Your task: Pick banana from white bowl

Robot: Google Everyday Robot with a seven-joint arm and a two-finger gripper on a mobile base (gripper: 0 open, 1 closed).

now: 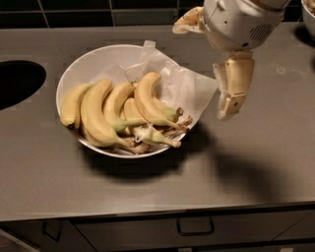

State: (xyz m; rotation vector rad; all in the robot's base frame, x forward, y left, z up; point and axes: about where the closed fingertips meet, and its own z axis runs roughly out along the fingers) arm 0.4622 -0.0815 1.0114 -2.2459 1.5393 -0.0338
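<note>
The white bowl (74, 69) sits on the grey counter, lined with crinkled white paper (189, 88) that hangs over its right rim. Several yellow bananas lie in it. The banana (146, 98) lies on top at the right of the pile, curved, with its blunt tip toward the back and its brown stem end toward the front right. The longest, fattest banana (94, 115) lies left of it. My gripper (227, 114) hangs from the arm above the counter, just right of the bowl's right rim, pointing down, touching nothing.
A dark round opening (15, 81) is set in the counter at the left. A pale rim of another object (310, 15) shows at the top right corner. The counter's front edge has a drawer with a handle (195, 226) below.
</note>
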